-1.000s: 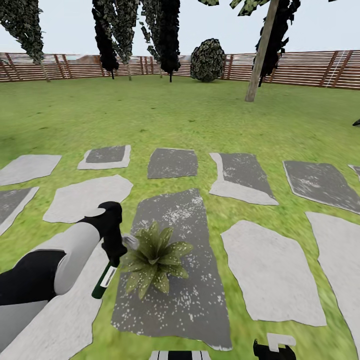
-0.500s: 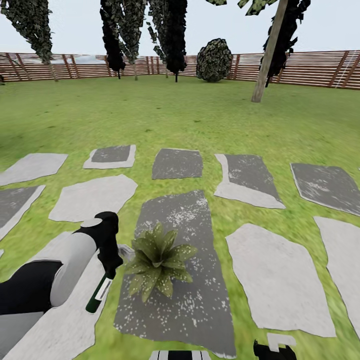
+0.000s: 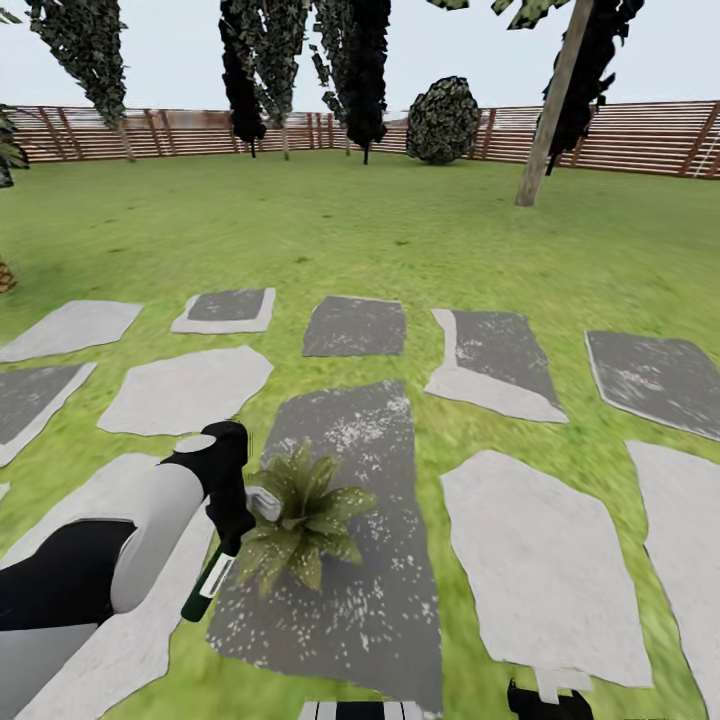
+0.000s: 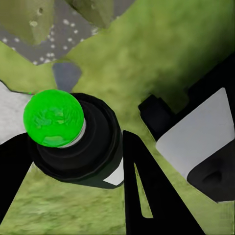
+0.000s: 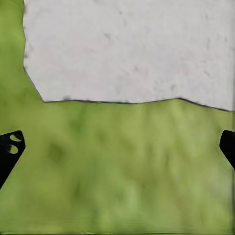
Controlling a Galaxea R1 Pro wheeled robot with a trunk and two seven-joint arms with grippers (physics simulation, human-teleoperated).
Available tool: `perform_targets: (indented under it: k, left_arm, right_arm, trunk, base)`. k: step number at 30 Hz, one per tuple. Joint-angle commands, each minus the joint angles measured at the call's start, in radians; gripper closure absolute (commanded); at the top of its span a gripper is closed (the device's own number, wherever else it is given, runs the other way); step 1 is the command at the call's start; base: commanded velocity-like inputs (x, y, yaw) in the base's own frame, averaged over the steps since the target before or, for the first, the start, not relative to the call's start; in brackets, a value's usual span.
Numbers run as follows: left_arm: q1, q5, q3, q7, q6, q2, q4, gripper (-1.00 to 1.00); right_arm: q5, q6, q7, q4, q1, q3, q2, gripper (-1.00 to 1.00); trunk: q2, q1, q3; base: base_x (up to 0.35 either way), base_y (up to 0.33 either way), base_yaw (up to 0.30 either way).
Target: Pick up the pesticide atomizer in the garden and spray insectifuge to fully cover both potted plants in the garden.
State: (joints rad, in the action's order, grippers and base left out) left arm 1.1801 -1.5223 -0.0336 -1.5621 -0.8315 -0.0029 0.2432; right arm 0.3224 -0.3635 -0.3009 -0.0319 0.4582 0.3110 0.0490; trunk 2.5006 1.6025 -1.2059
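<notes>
Head view: the left gripper reaches down beside a low rosette, one of the potted plants, which sits on a dark speckled stepping stone in the garden lawn. It is pinching the pesticide atomizer — the slim dark green bottle with its white band hangs tilted below the fingers, its lower end over a strip of grass between that stone and a pale slab. The gripper is just at the plant's leaves on the robot's left side; whether it touches them I cannot tell

In the left wrist view the atomizer shows end-on, a bright green cap on a black body, clamped between the dark fingers, with leaf tips and speckled stone beyond it

The right gripper sits low at the frame's edge — in the right wrist view its two dark fingertips stand far apart, spread over grass with a pale stone ahead

A brown slatted fence and trees close the far side
</notes>
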Motion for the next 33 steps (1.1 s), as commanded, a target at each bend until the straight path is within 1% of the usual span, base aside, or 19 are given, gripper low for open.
perform_targets:
  k: [1,5,7,10,12,14,16,17,19,20,22,23,24,25,27,28,29,32,33]
  left_arm:
    - [0.001,-0.005,-0.003,-0.009,-0.011,0.001,0.001,1.0]
    - [-0.006,-0.005,-0.004,-0.009,-0.01,0.009,0.0,1.0]
    - [-0.043,-0.003,-0.003,-0.009,-0.005,0.049,0.0,1.0]
    - [-0.105,0.001,-0.001,-0.009,-0.002,0.075,0.002,1.0]
    - [-0.169,0.012,0.009,-0.009,0.001,0.087,0.016,1.0]
    - [-0.265,0.061,0.011,-0.009,0.001,0.086,0.114,1.0]
    - [-0.352,0.116,0.011,0.047,0.011,0.078,0.212,1.0]
    - [-0.386,0.154,0.012,0.088,0.036,0.076,0.259,1.0]
    - [-0.425,0.266,0.023,0.142,0.112,0.077,0.307,1.0]
    - [-0.453,0.399,0.044,0.191,0.196,0.083,0.322,1.0]
    - [-0.492,0.587,0.085,0.312,0.349,0.096,0.331,1.0]
    - [-0.501,0.637,0.094,0.365,0.403,0.099,0.332,1.0]
    - [-0.505,0.661,0.098,0.392,0.432,0.1,0.332,1.0]
    - [-0.508,0.687,0.1,0.419,0.474,0.1,0.334,1.0]
    - [-0.51,0.706,0.105,0.444,0.555,0.096,0.338,1.0]
    - [-0.51,0.709,0.104,0.458,0.601,0.093,0.339,1.0]
    - [-0.51,0.711,0.101,0.477,0.638,0.091,0.341,1.0]
    - [-0.503,0.715,0.096,0.534,0.679,0.085,0.344,1.0]
    - [-0.499,0.718,0.096,0.538,0.682,0.08,0.344,1.0]
  right_arm:
    - [0.01,-0.003,-0.003,0.001,0.0,0.008,0.0,-1.0]
    - [0.01,-0.003,-0.003,0.001,0.0,0.008,0.0,-1.0]
    - [0.011,-0.003,-0.003,0.001,0.0,0.008,-0.001,-1.0]
    - [0.012,-0.003,-0.003,0.001,0.0,0.007,-0.001,-1.0]
    - [0.012,-0.003,-0.002,0.001,0.0,0.007,-0.001,-1.0]
    - [0.013,-0.003,-0.001,0.002,0.0,0.007,-0.003,-1.0]
    - [0.013,-0.003,0.0,0.002,0.0,0.007,-0.003,-1.0]
    - [0.013,-0.003,0.0,0.002,0.0,0.007,-0.003,-1.0]
    - [0.014,-0.003,0.001,0.002,0.0,0.007,-0.003,-1.0]
    - [0.014,-0.003,0.001,0.002,0.0,0.007,-0.003,-1.0]
    - [0.018,-0.003,0.005,0.001,0.0,-0.002,-0.003,-1.0]
    - [0.033,-0.003,0.008,-0.002,0.0,-0.024,-0.002,-1.0]
    - [0.051,-0.003,0.009,-0.013,0.0,-0.047,-0.001,-1.0]
    - [0.091,-0.002,0.01,-0.059,0.001,-0.094,0.0,-1.0]
    - [0.175,0.002,0.017,-0.176,0.001,-0.168,0.0,-1.0]
    - [0.216,0.003,0.053,-0.228,0.001,-0.184,0.0,-1.0]
    - [0.25,0.004,0.115,-0.272,0.001,-0.193,0.0,-1.0]
    - [0.354,0.006,0.437,-0.404,0.001,-0.201,0.022,-1.0]
    - [0.389,0.007,0.524,-0.448,0.001,-0.201,0.025,-1.0]
  trunk:
    - [0.0,-0.001,-0.001]
    - [0.0,-0.001,-0.001]
    - [0.0,-0.001,-0.001]
    - [0.0,-0.001,-0.001]
    - [0.0,-0.001,-0.001]
    - [0.0,-0.001,-0.001]
    - [0.0,-0.001,-0.001]
    - [0.0,-0.001,-0.001]
    - [0.0,-0.001,-0.001]
    - [0.0,-0.001,-0.001]
    - [0.0,-0.001,-0.001]
    - [0.0,-0.001,-0.001]
    - [0.0,-0.001,-0.001]
    - [0.0,-0.001,-0.001]
    - [0.0,-0.001,-0.001]
    - [0.0,-0.001,-0.001]
    - [0.0,-0.001,-0.001]
    - [0.0,-0.001,-0.001]
    - [0.0,-0.001,-0.001]
  base:
    - [-0.282,-0.194,0.275]
    - [-0.299,-0.174,0.278]
    - [-0.306,-0.166,0.278]
    - [-0.306,-0.166,0.278]
    - [-0.306,-0.161,0.278]
    - [-0.311,-0.141,0.278]
    - [-0.313,-0.13,0.278]
    - [-0.313,-0.097,0.278]
    - [-0.308,-0.043,0.255]
    - [-0.151,-0.014,0.103]
    - [-0.055,-0.005,0.037]
    - [-0.016,-0.001,0.011]
    - [-0.01,-0.001,0.007]
    - [-0.005,0.0,0.004]
    - [-0.002,0.0,0.001]
    - [0.0,0.0,0.0]
    - [0.0,0.0,0.0]
    - [0.0,0.0,0.0]
    - [0.0,0.0,0.0]
